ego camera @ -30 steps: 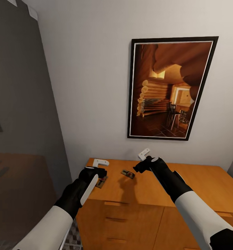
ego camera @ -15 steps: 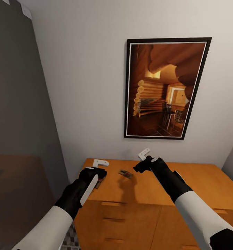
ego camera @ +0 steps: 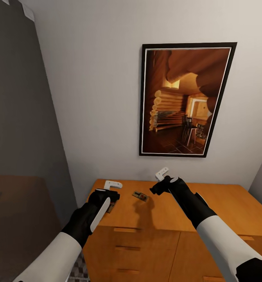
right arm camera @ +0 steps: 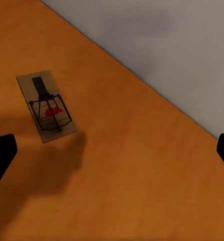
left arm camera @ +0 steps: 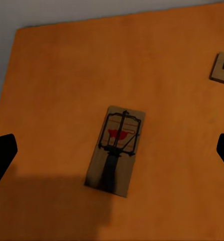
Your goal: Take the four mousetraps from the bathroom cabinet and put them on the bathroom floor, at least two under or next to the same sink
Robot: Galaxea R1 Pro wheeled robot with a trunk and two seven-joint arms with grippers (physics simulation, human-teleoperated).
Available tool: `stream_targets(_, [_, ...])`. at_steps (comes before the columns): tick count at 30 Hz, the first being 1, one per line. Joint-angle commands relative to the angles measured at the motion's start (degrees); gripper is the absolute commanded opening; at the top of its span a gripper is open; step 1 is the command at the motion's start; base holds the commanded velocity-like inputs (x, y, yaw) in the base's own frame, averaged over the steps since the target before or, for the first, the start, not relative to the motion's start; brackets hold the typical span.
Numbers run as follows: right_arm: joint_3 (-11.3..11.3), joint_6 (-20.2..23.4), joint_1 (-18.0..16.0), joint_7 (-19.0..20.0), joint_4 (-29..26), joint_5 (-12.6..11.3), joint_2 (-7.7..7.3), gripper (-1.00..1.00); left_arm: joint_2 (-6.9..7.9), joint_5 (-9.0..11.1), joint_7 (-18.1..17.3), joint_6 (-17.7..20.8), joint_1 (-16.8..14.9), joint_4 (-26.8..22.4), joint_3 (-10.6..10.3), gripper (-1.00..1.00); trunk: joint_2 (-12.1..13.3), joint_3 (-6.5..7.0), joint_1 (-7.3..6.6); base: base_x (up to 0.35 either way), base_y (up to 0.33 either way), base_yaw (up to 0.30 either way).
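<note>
Mousetraps, small tan boards with dark wire, lie flat on the orange-brown wooden cabinet [ego camera: 209,207]: one [ego camera: 139,195] at the right gripper's [ego camera: 157,183] nine o'clock, another [left arm camera: 116,149] beneath the left gripper [ego camera: 110,190]. Both grippers hover empty, fingers spread wide.

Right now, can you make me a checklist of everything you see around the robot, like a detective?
Surface: smooth orange-brown cabinet top, drawers with bar handles below.
Job's things: two mousetraps lie flat on the top: one mousetrap under the left gripper, a second mousetrap near the right gripper. Other two not seen.
Clutter: nothing seen.
Grippers: both hover above the top with jaws wide apart, holding nothing.
Cables: nothing seen.
Surroundings: pale wall with a framed log-cabin picture; grey panel on the robot's left; a strip of patterned floor tiles beside the cabinet.
</note>
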Motion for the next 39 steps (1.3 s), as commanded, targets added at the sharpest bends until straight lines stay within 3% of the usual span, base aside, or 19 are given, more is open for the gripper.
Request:
stream_targets(1, [0.1, 0.2, 0.0, 0.4, -0.1, 0.6, -0.05, 1.00, 0.10, 0.6, 0.5, 0.1, 0.0, 0.0, -0.1, 1.00, 0.0, -0.03, 0.02, 0.000, 0.000, 0.000])
stream_targets(16, [0.1, 0.2, 0.0, 0.4, -0.1, 0.6, -0.05, 1.00, 2.32, 0.6, -4.8, 0.0, 0.0, 0.0, -0.2, 1.00, 0.0, 0.14, 0.02, 0.000, 0.000, -0.050])
stream_targets(27, [0.1, 0.2, 0.0, 0.4, -0.1, 0.6, -0.05, 1.00, 2.59, 0.6, -5.4, 0.0, 0.0, 0.0, -1.2, 1.00, 0.0, 0.15, 0.02, 0.000, 0.000, -0.005])
stream_targets(39, [0.1, 0.2, 0.0, 0.4, 0.0, 0.5, -0.05, 1.00, 3.94, 0.7, -5.6, -0.1, 0.0, 0.0, -1.5, 1.00, 0.0, 0.15, 0.02, 0.000, 0.000, 0.000])
